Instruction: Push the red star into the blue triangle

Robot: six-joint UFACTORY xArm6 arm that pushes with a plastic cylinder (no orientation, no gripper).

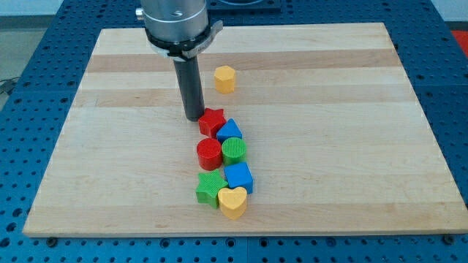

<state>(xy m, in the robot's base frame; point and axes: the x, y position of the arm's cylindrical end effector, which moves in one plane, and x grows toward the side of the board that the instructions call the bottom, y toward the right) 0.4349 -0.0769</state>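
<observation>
Red is the colour to watch: the small red plastic star [212,120] sits just to the view's right of my tip [194,117], and the two look like they touch. On the star's other side, a little lower and to the view's right, sits the blue plastic triangle [229,131]. The star's edge seems to meet it already. So the three lie in a row, tip, star, triangle, slanting down toward the view's right. I think any further push should go that way, and only a little.

My tool is a plain dark rod. It has no jaws, so it cannot open or close, and it holds nothing. It only leans on the star.

Now the count on the pale wooden worktop [351,109], left to right. One green star [210,189]. Two red blocks: the star and a red round one [208,153]. Two yellow: a yellow heart [233,201] at the bottom and a yellow six-sided block [224,78] alone at the top. One green round block [235,151]. Two blue: the triangle and a blue cube [239,176]. Eight blocks in all.
</observation>
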